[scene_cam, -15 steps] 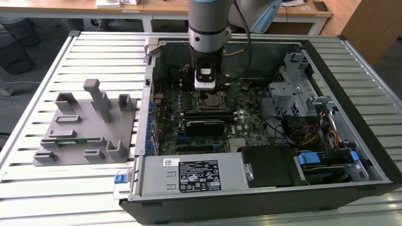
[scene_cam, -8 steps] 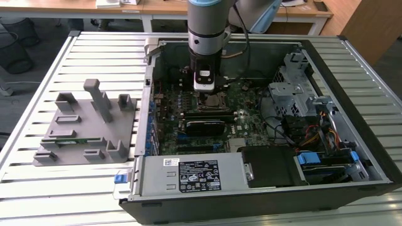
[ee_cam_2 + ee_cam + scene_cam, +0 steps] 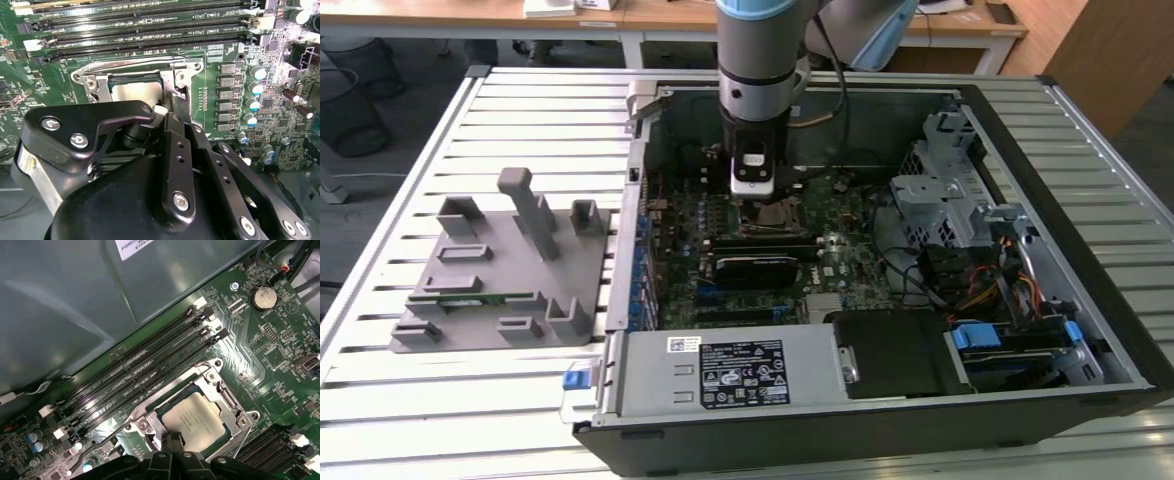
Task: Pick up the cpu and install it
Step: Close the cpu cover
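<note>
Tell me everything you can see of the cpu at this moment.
The cpu is a small flat square chip with a pale silvery metal top bearing faint print and a thin darker rim. It lies level inside the shiny metal frame of its socket on the green motherboard, beside the memory slots. The gripper is at one edge of it; contact cannot be confirmed.
</note>
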